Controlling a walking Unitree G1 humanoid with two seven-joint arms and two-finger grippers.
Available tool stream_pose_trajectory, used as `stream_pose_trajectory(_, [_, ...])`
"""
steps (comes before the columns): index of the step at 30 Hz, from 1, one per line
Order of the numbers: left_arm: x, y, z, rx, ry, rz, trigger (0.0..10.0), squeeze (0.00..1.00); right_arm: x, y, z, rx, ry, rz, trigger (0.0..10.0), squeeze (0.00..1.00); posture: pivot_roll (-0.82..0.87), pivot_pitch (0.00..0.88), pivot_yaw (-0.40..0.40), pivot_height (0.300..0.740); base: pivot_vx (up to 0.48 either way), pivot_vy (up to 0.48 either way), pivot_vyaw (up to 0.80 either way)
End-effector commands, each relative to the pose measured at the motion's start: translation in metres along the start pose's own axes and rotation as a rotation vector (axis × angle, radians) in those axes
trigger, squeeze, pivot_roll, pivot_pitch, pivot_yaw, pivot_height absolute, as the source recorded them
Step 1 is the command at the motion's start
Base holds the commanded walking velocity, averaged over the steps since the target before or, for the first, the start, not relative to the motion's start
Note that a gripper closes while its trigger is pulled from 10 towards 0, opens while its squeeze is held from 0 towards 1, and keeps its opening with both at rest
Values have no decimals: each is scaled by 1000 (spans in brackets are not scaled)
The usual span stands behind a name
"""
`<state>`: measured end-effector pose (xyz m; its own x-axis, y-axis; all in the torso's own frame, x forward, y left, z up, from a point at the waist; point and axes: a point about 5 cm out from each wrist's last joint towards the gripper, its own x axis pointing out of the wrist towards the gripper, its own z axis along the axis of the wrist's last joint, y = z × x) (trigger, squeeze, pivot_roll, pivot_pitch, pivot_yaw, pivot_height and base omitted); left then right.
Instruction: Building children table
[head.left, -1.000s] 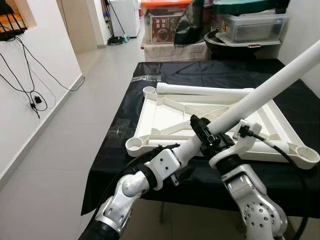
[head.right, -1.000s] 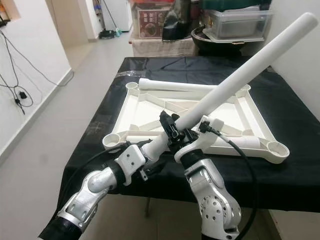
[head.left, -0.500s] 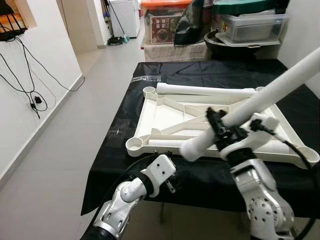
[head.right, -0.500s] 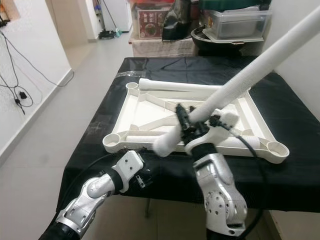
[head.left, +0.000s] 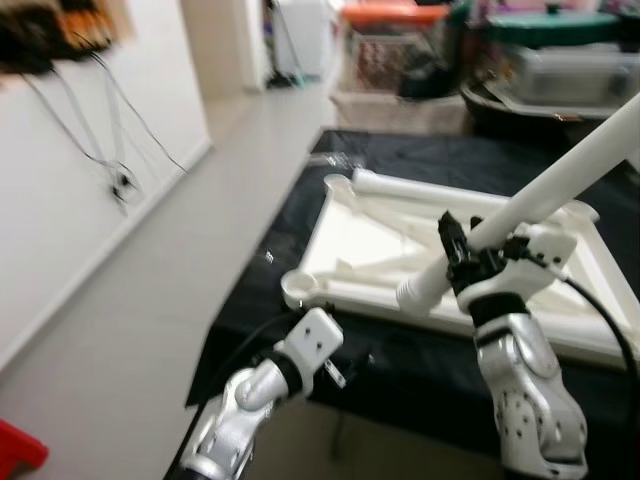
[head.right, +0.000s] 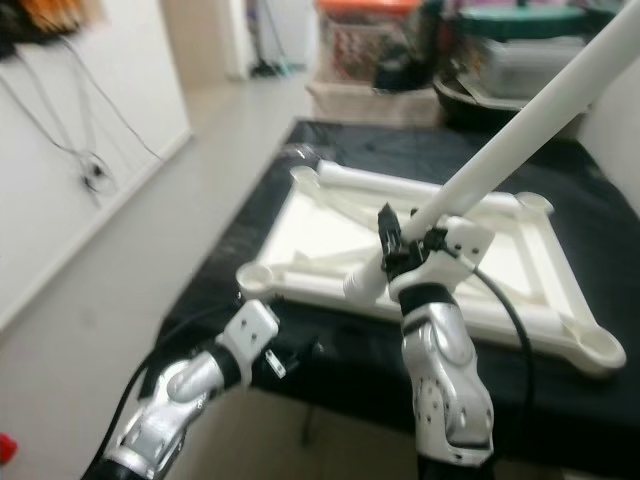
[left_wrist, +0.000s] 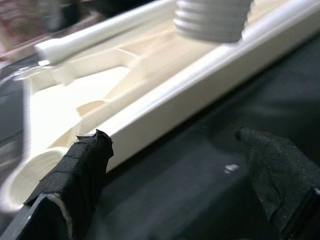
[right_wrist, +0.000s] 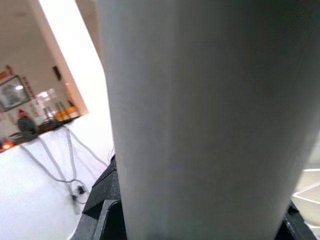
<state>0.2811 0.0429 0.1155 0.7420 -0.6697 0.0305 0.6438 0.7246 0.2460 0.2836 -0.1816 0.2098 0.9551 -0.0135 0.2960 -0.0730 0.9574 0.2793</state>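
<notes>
On the left there is a white wall (head.left: 60, 190) with black cables (head.left: 110, 160) hanging down it, and a pale floor (head.left: 150, 300) runs beside it. A small red thing (head.left: 18, 448) sits on the floor at the near left corner.

The left gripper (left_wrist: 170, 190) is low down, just in front of the near edge of the counter (head.left: 420, 365). Its two black fingers (left_wrist: 75, 170) are spread wide apart and hold nothing. Between them you can see the black cloth (left_wrist: 190, 165) on the counter and the long white side of the tabletop (left_wrist: 165, 100).

The white tabletop (head.left: 370, 235) lies upside down on the black cloth. It has round sockets at its corners, and one socket (head.left: 300, 290) is at the near left corner. A white table leg (head.left: 430, 187) lies across the far side of the tabletop.

The right gripper (head.left: 468, 262) is up above the near side of the tabletop. Its fingers are closed tight around another long white leg (head.left: 560, 170). This leg is tilted. Its low end (head.left: 412, 293) hangs just over the near rim of the tabletop, and its high end points up and off to the right. The low end has ridges (left_wrist: 212, 20) around it.

At the back, past the counter, there are boxes and bins (head.left: 560, 50), but they look blurry.
</notes>
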Motion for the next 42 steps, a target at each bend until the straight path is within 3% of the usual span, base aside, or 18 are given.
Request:
stream_pose_trajectory(1, [-2, 5, 1, -20, 6, 33, 10000, 0, 1, 4, 1, -4, -16, 9, 10000, 0, 70, 0, 0, 740, 0, 0, 800])
stream_pose_trajectory(7, [7, 18, 19, -63, -45, 128, 10000, 0, 2, 8, 0, -15, -26, 14, 10000, 0, 71, 0, -2, 740, 0, 0, 800])
stream_pose_trajectory(16, [10, 28, 29, -91, -67, 187, 10000, 0, 1, 11, -3, -17, -16, 22, 10000, 0, 71, 0, -1, 740, 0, 0, 789])
stream_pose_trajectory(25, [11, 39, 34, -86, -78, 254, 10000, 0, 1, 13, -6, -9, -10, 13, 10000, 0, 72, 0, -4, 740, 27, 0, 0])
stream_pose_trajectory(42, [12, 40, 38, -61, -89, 255, 10000, 0, 0, 13, -6, -15, -22, 6, 10000, 0, 75, 0, -4, 740, 292, 0, 0])
